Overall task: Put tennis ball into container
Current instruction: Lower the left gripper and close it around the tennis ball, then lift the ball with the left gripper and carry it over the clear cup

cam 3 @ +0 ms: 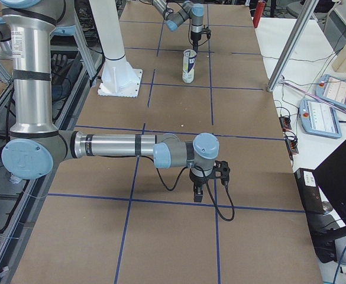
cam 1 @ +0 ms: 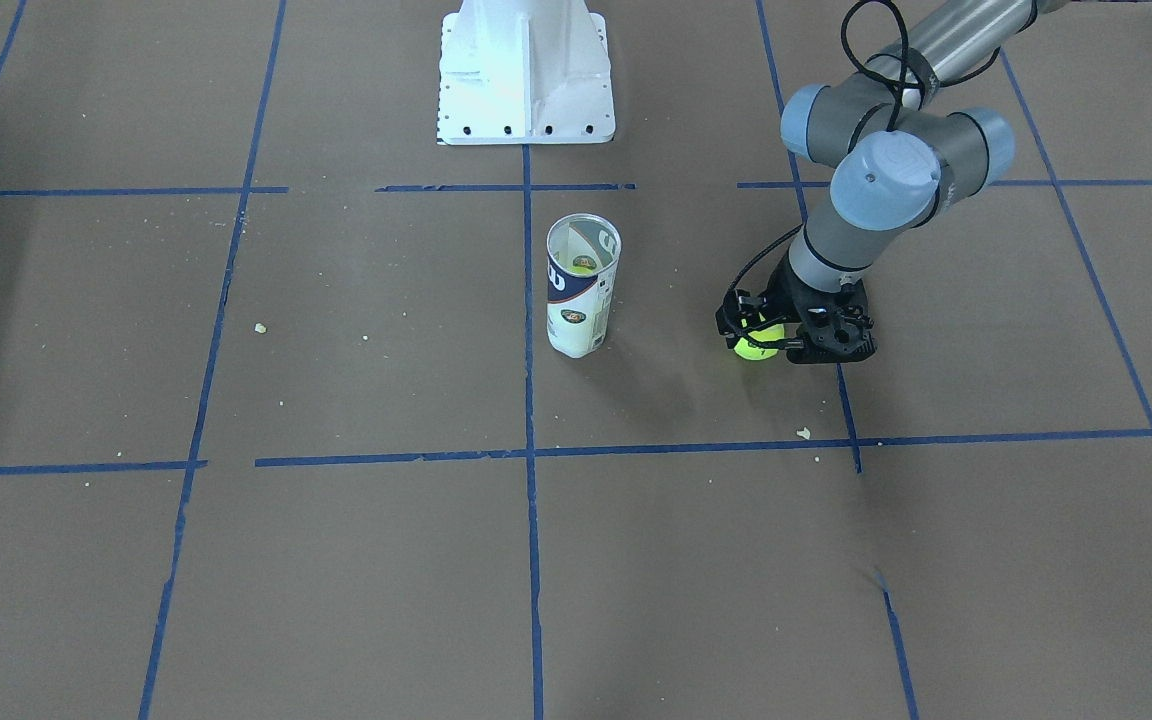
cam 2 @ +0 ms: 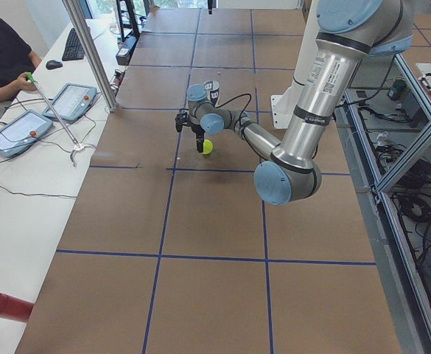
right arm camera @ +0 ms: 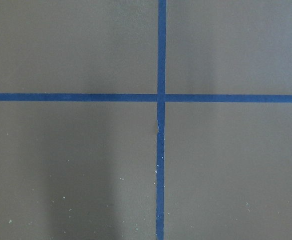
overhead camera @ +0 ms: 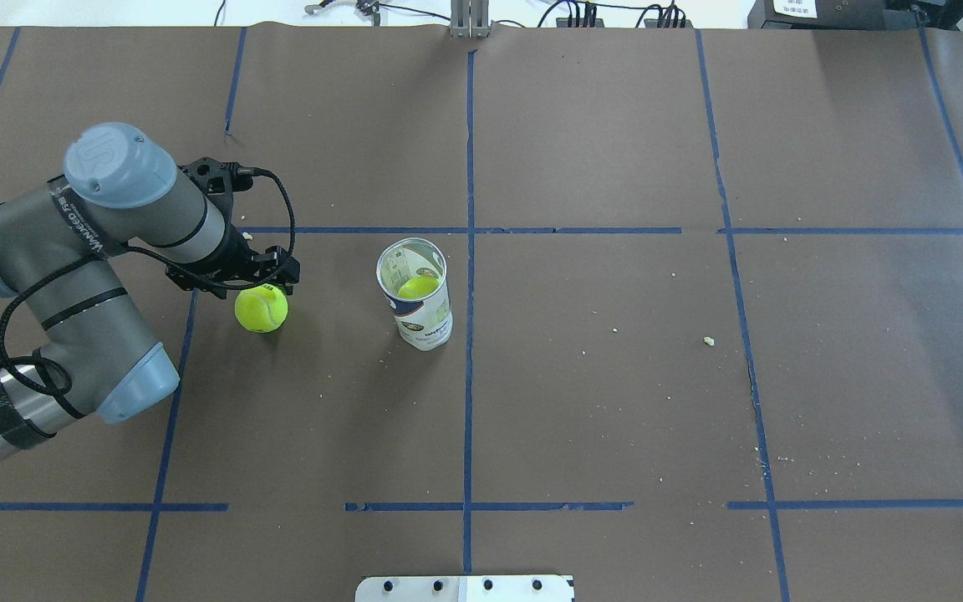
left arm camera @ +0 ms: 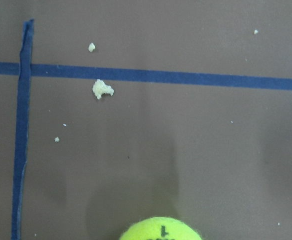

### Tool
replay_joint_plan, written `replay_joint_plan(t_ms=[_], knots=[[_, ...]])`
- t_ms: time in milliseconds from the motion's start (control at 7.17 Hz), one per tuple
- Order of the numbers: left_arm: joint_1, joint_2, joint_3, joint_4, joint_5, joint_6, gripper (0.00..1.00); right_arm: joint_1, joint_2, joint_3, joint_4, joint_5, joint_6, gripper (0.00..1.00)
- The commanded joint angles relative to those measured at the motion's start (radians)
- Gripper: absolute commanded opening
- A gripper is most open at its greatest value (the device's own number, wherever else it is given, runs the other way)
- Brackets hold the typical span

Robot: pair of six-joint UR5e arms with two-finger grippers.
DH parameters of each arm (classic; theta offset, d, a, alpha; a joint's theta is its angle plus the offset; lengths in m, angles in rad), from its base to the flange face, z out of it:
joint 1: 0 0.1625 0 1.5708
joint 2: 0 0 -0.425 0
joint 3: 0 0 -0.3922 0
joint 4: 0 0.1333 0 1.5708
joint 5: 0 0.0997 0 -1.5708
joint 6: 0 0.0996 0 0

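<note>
On the table's (overhead camera: 615, 418) left half, the left gripper (overhead camera: 267, 283) hangs right at the ball (overhead camera: 261, 308).
It is open, not gripping. The tube (overhead camera: 420, 311) stands upright nearby, a second ball (overhead camera: 418, 287) inside; the right gripper is open too.

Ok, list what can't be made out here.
The container's lower contents: label hides them.
</note>
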Motion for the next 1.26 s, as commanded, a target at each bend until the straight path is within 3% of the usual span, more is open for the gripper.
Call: replay_joint_plan(t_ms=[0, 279, 419, 558, 837, 1116], knots=[[0.011, 0.002, 0.001, 0.0, 0.0, -0.001, 1.0, 0.0, 0.0, 0.0, 0.0, 0.0, 0.0, 1.0], [0.011, 0.011, 0.002, 0.0, 0.0, 0.002, 0.99, 0.0, 0.0, 0.0, 0.0, 0.0, 0.0, 1.0], [0.011, 0.011, -0.002, 0.004, 0.0, 0.0, 0.56, 0.0, 0.0, 0.0, 0.0, 0.0, 0.0, 1.0], [0.009, 0.013, -0.028, 0.017, -0.021, -0.004, 0.01, 0.0, 0.0, 0.0, 0.0, 0.0, 0.0, 1.0], [-0.009, 0.031, -0.178, 0.175, -0.055, 0.006, 0.0, 0.0, 0.0, 0.0, 0.0, 0.0, 0.0, 1.0], [-0.121, -0.039, -0.408, 0.57, -0.055, 0.069, 0.0, 0.0, 0.0, 0.0, 0.0, 0.0, 0.0, 1.0]])
